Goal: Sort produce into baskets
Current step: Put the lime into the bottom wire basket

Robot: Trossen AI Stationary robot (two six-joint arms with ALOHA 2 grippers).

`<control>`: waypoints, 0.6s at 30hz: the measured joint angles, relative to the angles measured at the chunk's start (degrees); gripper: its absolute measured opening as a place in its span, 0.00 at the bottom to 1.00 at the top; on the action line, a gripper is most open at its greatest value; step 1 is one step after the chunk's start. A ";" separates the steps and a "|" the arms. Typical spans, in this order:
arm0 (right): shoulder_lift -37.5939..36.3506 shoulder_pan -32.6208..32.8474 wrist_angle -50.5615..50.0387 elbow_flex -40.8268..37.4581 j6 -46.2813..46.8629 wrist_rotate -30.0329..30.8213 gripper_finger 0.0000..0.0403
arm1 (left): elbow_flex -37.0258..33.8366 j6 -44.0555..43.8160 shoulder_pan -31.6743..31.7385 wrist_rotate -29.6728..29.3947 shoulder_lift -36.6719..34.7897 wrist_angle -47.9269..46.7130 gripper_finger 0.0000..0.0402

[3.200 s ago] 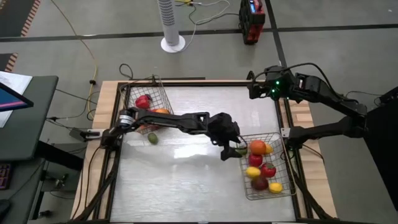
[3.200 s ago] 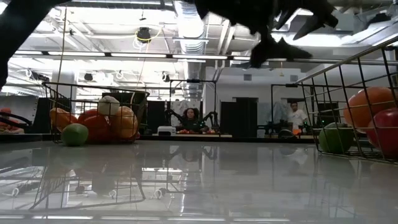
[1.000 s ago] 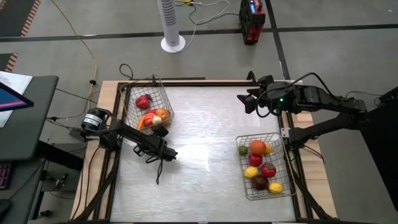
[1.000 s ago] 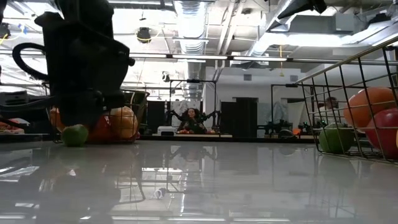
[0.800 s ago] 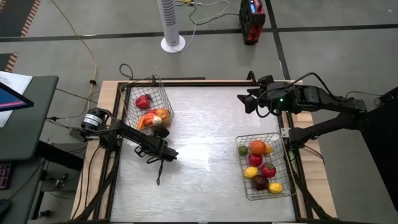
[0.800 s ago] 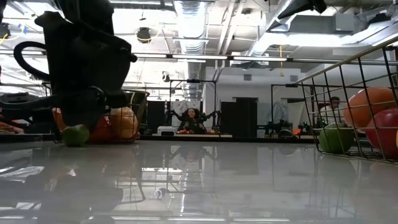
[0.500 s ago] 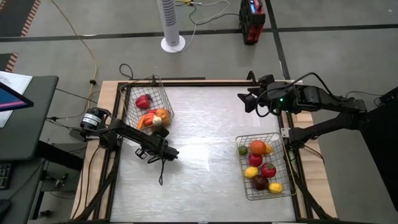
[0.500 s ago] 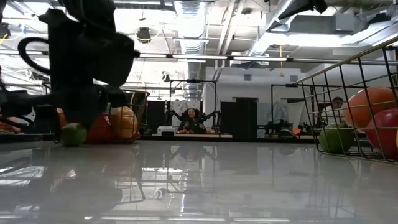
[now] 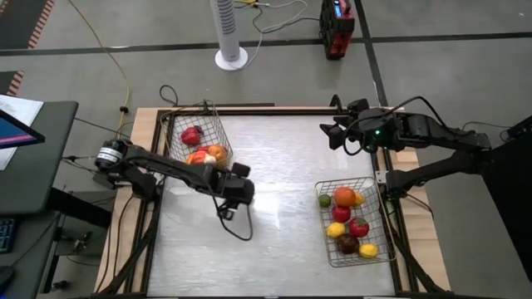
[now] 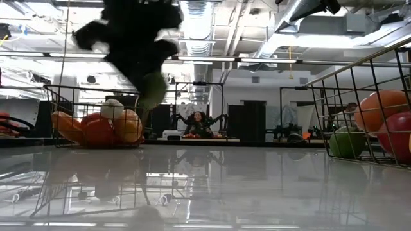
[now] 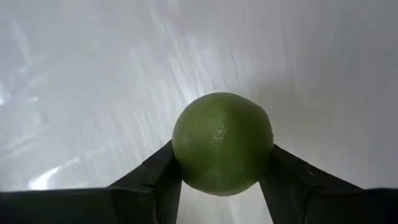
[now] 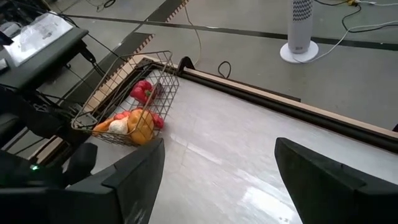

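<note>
Left end effector [image 11: 222, 180] clamped on green lime [image 11: 222, 142], lifted above tabletop [image 9: 274, 158] just beside left basket [image 9: 198, 137]. Right end effector [image 12: 214, 180] fingers spread wide, parked over tabletop's far right corner.

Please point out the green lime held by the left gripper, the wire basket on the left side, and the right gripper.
Round green lime [image 11: 222, 143], left wrist view, centre of its skin.
Silver wire-mesh left basket [image 9: 219, 124], high view, its rim.
Right gripper [image 9: 327, 132], high view, between its fingertips.

— Can you read any text, label or number here?
— No. You get no legible writing on the table, the baskets, the arms or anything in the room behind.
</note>
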 joint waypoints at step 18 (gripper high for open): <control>-0.54 -1.60 -0.17 -0.04 1.31 -0.15 0.82 | 6.77 -30.70 5.03 11.88 6.74 53.65 0.41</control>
